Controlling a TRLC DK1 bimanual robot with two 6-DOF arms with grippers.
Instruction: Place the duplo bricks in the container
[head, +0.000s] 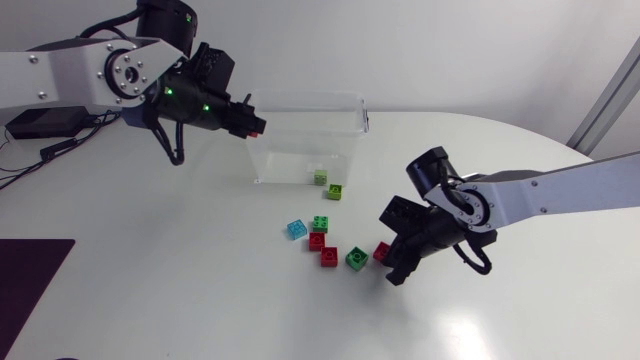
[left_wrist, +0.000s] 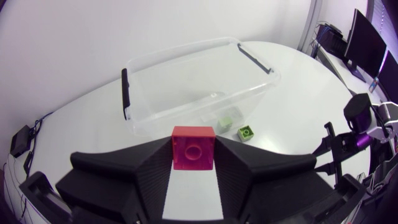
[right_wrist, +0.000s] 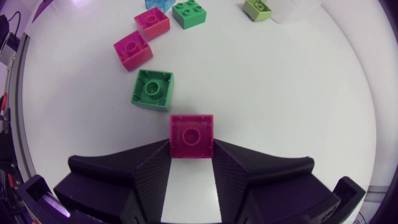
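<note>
My left gripper (head: 254, 126) (left_wrist: 193, 163) is shut on a red brick (left_wrist: 193, 147) (head: 259, 128), held in the air at the left rim of the clear container (head: 305, 140) (left_wrist: 199, 81). A lime brick (head: 319, 177) (left_wrist: 226, 120) lies inside the container. My right gripper (head: 385, 256) (right_wrist: 191, 149) is down at the table, shut on another red brick (right_wrist: 191, 135) (head: 381, 251). Just ahead of it lies a green brick (right_wrist: 152, 88) (head: 356, 258).
Loose on the table before the container: two red bricks (head: 317, 241) (head: 328, 257), a green one (head: 321, 223), a light blue one (head: 296, 229) and a lime one (head: 336, 190) by the container's front wall. A dark mat (head: 25, 275) lies at the left edge.
</note>
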